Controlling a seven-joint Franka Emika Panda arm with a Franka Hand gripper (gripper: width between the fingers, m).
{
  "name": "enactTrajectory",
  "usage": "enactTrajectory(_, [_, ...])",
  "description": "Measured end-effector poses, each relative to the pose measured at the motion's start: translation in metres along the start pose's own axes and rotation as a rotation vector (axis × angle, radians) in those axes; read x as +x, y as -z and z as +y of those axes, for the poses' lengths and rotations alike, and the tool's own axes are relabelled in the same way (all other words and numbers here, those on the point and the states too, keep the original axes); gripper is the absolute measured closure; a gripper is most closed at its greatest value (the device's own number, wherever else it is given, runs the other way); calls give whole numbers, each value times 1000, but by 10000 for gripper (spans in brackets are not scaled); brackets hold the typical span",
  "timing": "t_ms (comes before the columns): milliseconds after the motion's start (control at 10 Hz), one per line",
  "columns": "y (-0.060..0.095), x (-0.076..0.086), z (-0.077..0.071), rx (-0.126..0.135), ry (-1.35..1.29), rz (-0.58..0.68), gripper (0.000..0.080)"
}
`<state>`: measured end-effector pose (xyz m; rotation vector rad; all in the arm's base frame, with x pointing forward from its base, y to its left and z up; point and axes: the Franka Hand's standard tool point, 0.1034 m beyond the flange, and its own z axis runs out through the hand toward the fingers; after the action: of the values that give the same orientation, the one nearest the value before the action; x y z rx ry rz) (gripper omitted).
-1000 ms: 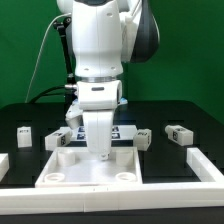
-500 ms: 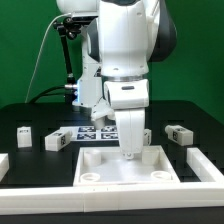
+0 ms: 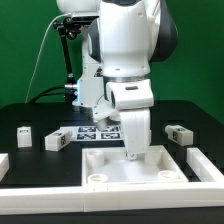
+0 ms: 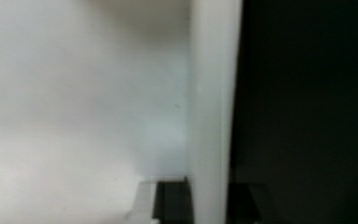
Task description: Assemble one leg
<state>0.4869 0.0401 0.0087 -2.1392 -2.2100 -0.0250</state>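
My gripper (image 3: 133, 151) grips the back wall of the white tray part (image 3: 104, 166), likely to nudge it. The gripper is nearly closed. A leg (image 3: 180, 133) lies aside.

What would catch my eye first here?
The big white robot arm dominates the middle, its end effector down on the back wall of a white square tray. Small tagged white legs lie on the black table: one at the exterior view's right, two at its left.
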Motion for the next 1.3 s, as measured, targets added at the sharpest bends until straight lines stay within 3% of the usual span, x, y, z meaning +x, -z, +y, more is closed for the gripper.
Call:
enactTrajectory(500, [-2,43,0,-10,-83,14,741])
enactTrajectory(1000, [-2,42,-1,-9,-123,11,733])
enactTrajectory(1200, [-2,42,-1,-9,-124,11,362])
enactTrajectory(1300, [-2,42,-1,-9,-124,11,232])
